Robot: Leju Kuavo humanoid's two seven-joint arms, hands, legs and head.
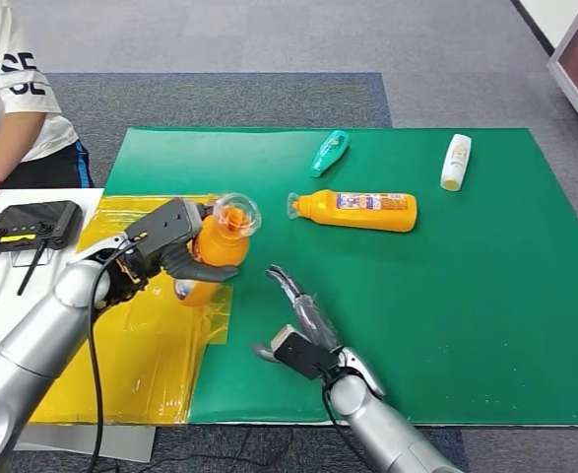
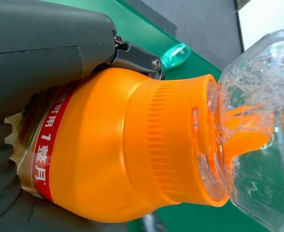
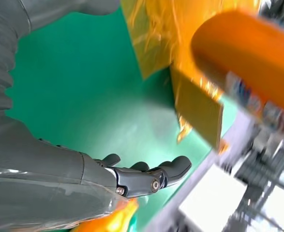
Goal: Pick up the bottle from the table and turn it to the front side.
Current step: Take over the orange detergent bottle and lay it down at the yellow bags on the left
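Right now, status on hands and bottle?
Left hand holds bottle above yellow sheet. Right hand open over green mat. Second orange bottle lies further out, not in the way.

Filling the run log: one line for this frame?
left robot hand: holds orange bottle, lifted | right robot hand: open over green mat | second orange bottle: lying on mat

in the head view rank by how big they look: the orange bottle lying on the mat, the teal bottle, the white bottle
1. orange bottle, clearly the largest
2. and 3. teal bottle and white bottle look about alike, so I won't rank them
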